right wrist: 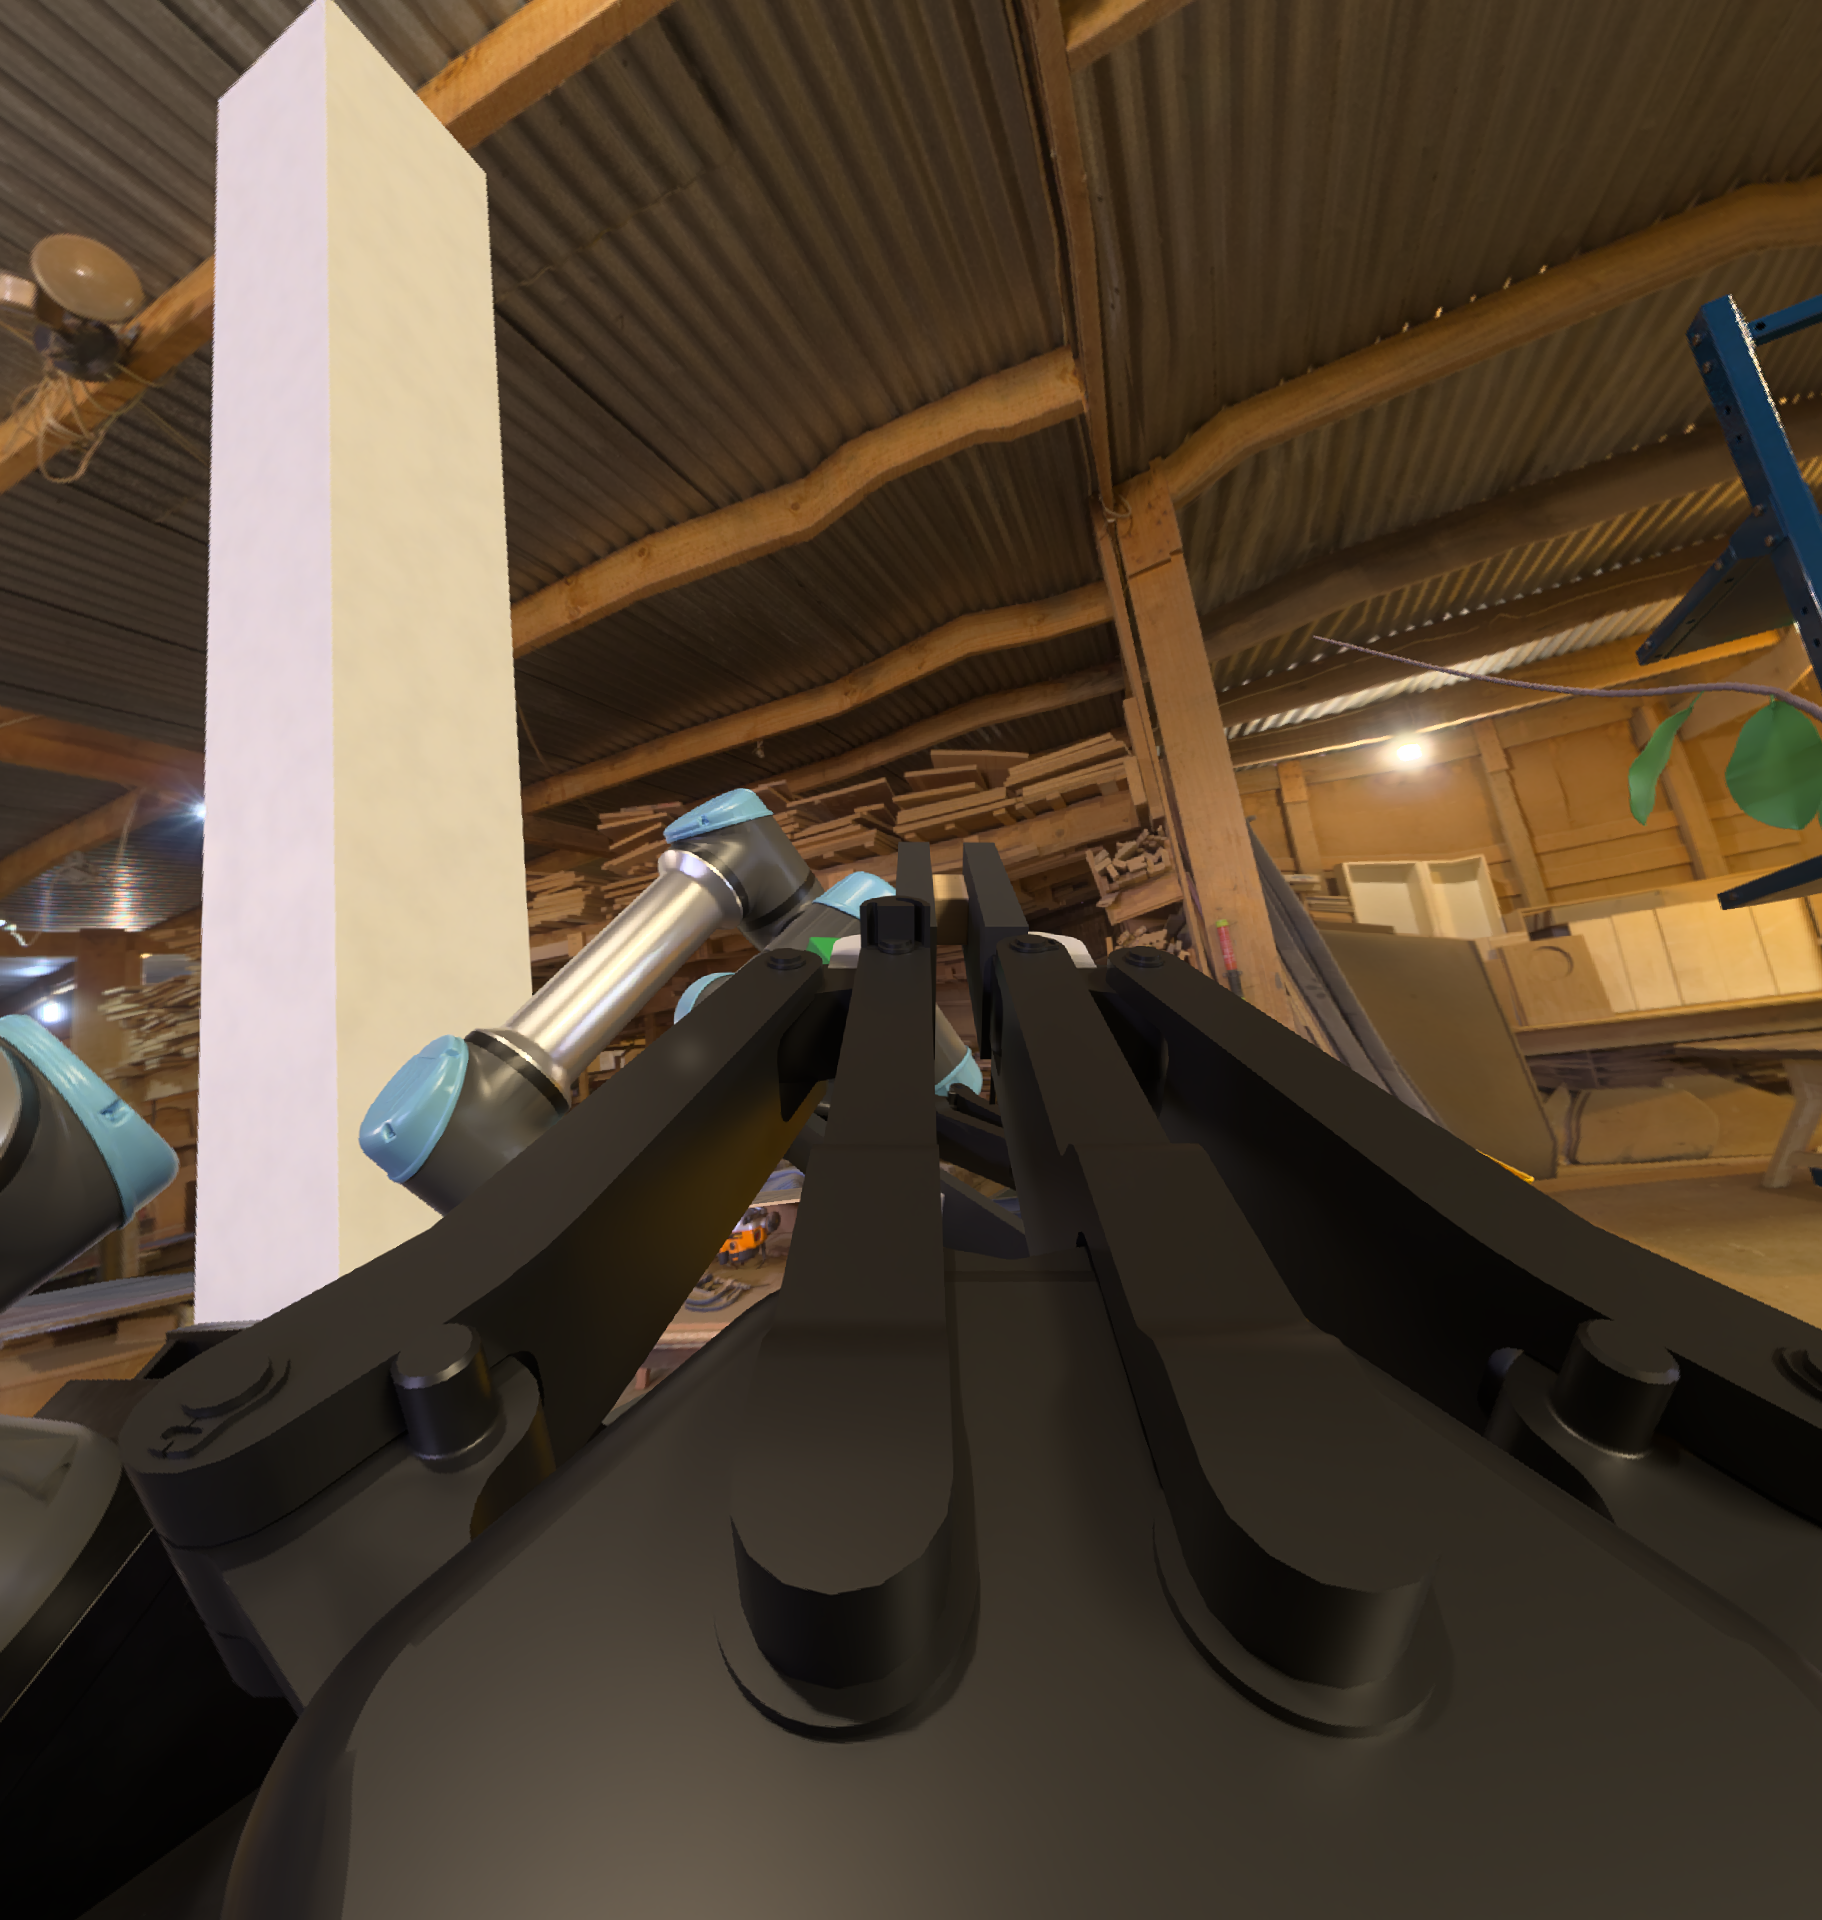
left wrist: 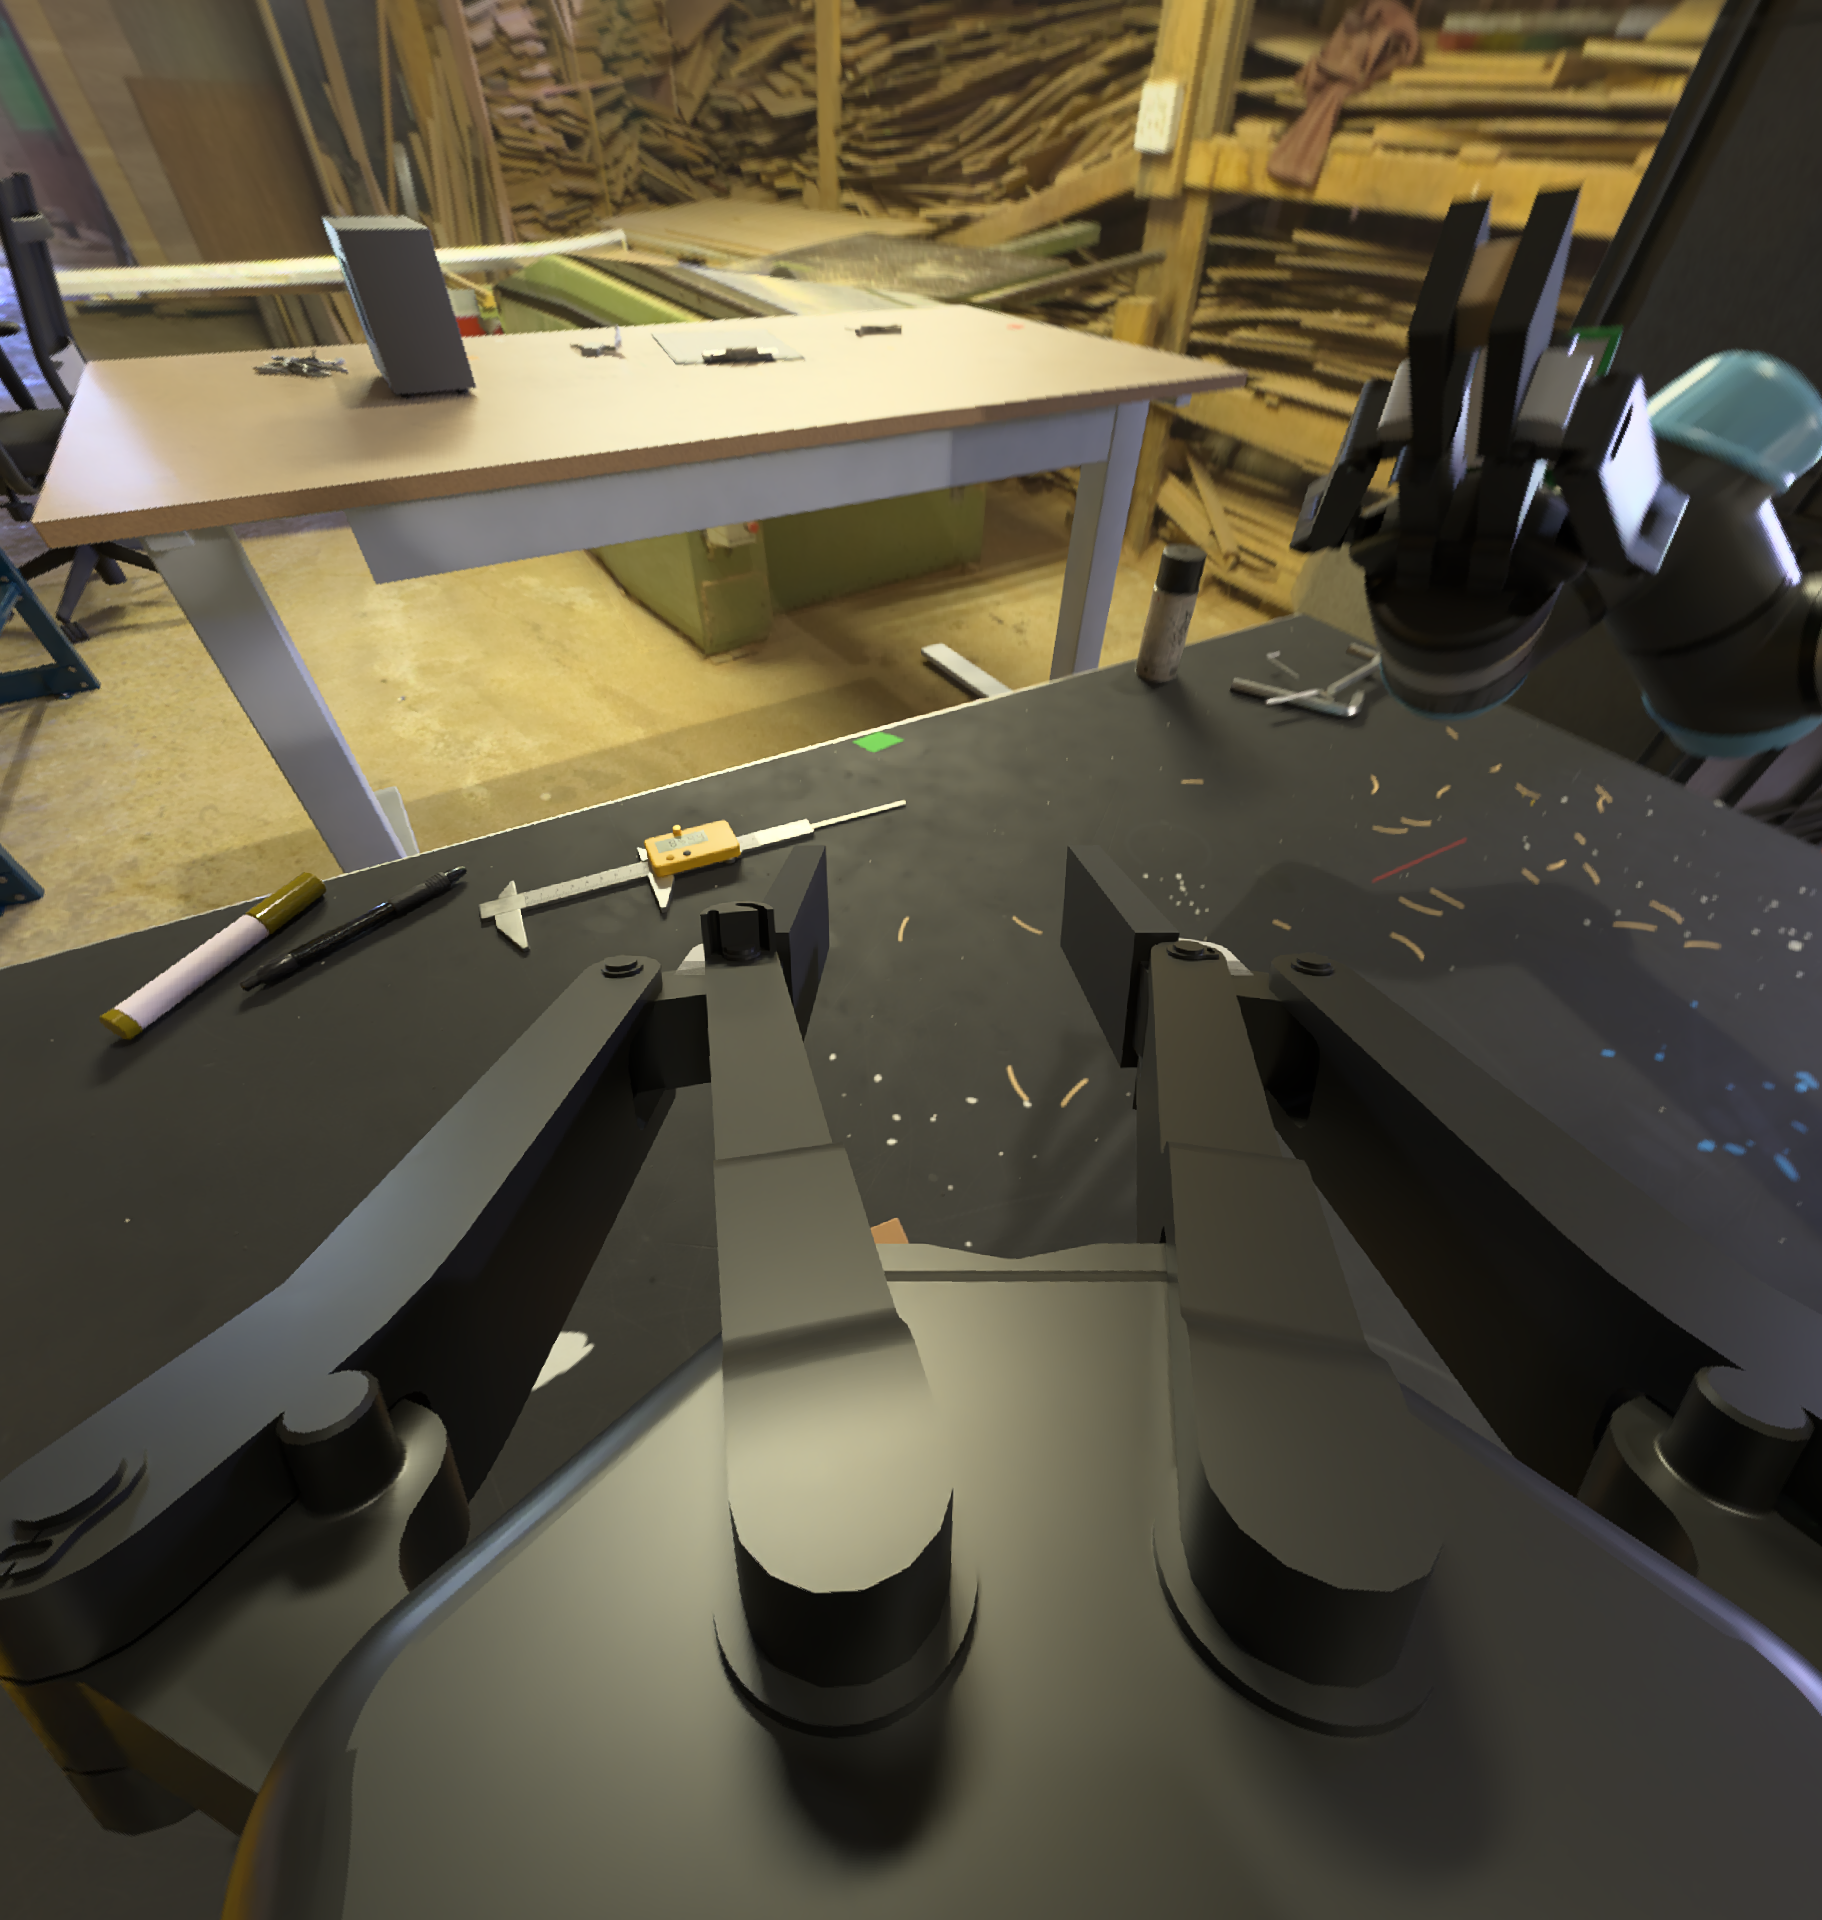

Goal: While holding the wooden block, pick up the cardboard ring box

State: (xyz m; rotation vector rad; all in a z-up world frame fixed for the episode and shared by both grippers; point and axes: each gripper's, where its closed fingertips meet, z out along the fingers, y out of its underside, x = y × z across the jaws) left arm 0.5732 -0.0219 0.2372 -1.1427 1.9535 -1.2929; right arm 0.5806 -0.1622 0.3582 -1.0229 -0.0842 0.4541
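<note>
Overhead, the right gripper [right wrist: 946, 883] points upward, pinching a small wooden block [right wrist: 948, 889] between nearly closed fingers. Lower, the left gripper [left wrist: 943, 914] hovers spread above the dark table [left wrist: 263, 1143]; the ring box's whereabouts can't be told.

Stacked lumber racks [left wrist: 1406, 260], wooden table [left wrist: 595, 416], corrugated roof [right wrist: 1406, 208]

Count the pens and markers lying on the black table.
2. A white marker with olive-gold caps lies near the table's left edge; a black pen lies just right of it, roughly parallel. Others may be hidden behind the left tool.
</note>
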